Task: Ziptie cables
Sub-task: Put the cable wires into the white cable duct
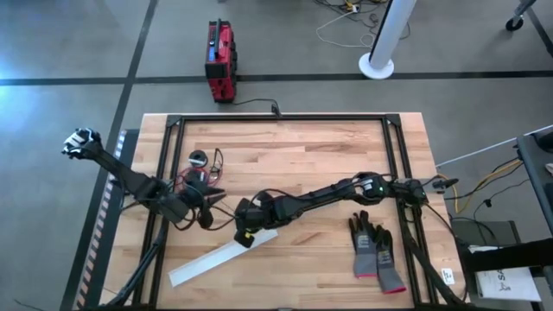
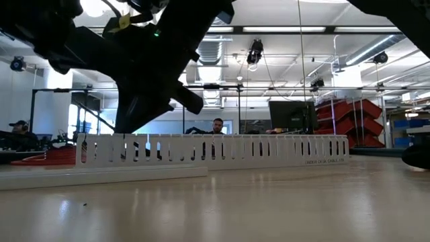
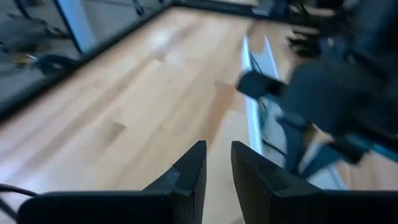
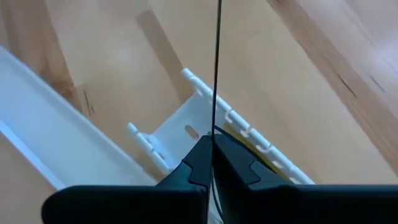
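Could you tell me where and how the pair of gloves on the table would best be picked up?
Probably at the grey cuffs nearest the table's front edge, coming straight down from above: the gloves lie flat, side by side, fingers pointing away, with open wood around them and both arms working elsewhere.

— Where do your eyes sit?
— One hangs overhead, looking straight down on my whole bench (image 1: pixel 328 164). One lies at bench height, close behind the white slotted strip (image 2: pixel 215 152), facing the room.
— And the wrists?
— Both look closely past my jaws, sharing that strip (image 4: pixel 180 127).
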`<state>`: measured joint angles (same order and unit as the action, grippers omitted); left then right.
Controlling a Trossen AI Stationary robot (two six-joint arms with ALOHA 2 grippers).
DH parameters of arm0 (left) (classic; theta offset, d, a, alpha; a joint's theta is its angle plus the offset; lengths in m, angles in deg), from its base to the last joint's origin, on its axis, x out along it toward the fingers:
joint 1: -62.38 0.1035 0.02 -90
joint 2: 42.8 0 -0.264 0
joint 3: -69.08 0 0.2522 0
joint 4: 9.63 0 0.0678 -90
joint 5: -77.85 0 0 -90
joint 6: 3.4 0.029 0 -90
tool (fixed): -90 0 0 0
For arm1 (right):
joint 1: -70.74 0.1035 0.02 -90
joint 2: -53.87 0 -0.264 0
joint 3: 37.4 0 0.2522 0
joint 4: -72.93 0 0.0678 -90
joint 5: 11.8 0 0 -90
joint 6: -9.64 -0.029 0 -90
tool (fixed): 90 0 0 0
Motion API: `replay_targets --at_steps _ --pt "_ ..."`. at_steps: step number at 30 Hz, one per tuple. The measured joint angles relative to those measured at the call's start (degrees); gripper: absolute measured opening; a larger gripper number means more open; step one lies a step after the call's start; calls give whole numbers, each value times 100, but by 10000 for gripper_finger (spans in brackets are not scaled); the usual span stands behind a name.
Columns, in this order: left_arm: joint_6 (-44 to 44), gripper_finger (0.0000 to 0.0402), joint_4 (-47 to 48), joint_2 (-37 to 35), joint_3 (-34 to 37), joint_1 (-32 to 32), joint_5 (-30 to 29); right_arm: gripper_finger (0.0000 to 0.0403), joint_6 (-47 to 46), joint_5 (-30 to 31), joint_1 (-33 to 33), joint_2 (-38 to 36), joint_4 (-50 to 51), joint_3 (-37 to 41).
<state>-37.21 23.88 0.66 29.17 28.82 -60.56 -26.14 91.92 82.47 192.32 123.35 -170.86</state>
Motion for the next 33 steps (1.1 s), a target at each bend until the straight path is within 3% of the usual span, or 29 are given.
replay_targets --at_steps 4,11,15,23,33 --pt "-118 59 -1 275 0 1 464 0 -381 87 0 0 58 0" --pt "-581 59 -191 870 289 0 1816 0 -846 50 -65 9 98 0" --pt "-725 59 -395 1109 453 0 2218 0 -1133 -88 -126 11 109 0" --pt "-725 59 -1519 1653 820 -14 2193 0 -1469 -223 -162 15 85 2" --pt "-356 64 -2310 2515 1001 -13 1634 0 -1588 -386 -179 110 -11 20"
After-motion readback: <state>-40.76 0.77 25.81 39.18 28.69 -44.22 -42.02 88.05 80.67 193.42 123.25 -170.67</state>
